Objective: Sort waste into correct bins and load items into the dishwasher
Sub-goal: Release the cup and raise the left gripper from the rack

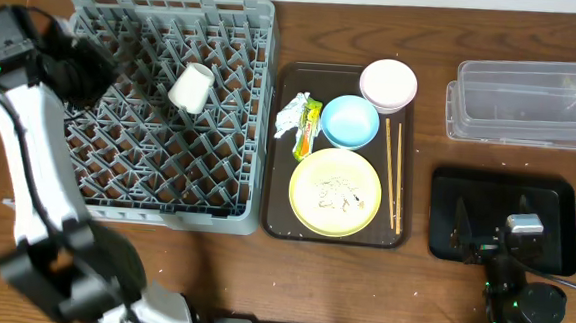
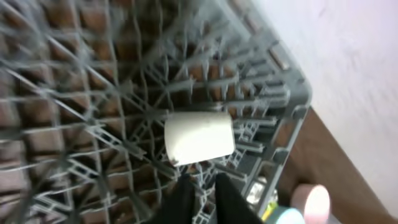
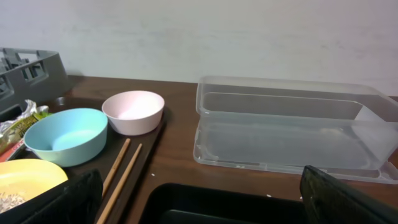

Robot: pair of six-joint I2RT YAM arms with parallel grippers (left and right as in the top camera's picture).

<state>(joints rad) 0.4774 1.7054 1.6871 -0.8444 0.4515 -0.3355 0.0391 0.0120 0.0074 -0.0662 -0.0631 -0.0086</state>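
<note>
The white cup point(image 1: 191, 85) lies on its side in the grey dish rack point(image 1: 161, 189); it also shows in the left wrist view point(image 2: 199, 137). My left gripper point(image 1: 98, 70) hovers over the rack left of the cup, fingers point(image 2: 202, 186) shut and empty. On the brown serving tray point(image 1: 280, 216) are the white wrapper point(image 1: 291, 114) with its yellow-green packet point(image 1: 309, 128), the light blue bowl point(image 1: 350, 120), the white bowl point(image 1: 388, 82), the yellow plate point(image 1: 333, 209) with rice scraps point(image 1: 338, 192), and the chopsticks point(image 1: 394, 173). My right gripper point(image 1: 519, 231) is open and empty over the black tray point(image 1: 556, 198).
The clear tub point(image 1: 527, 101) stands at the back right, behind the black tray; it also shows in the right wrist view point(image 3: 292, 127). A few rice grains lie on the wood between them. The left arm's base is at the front left.
</note>
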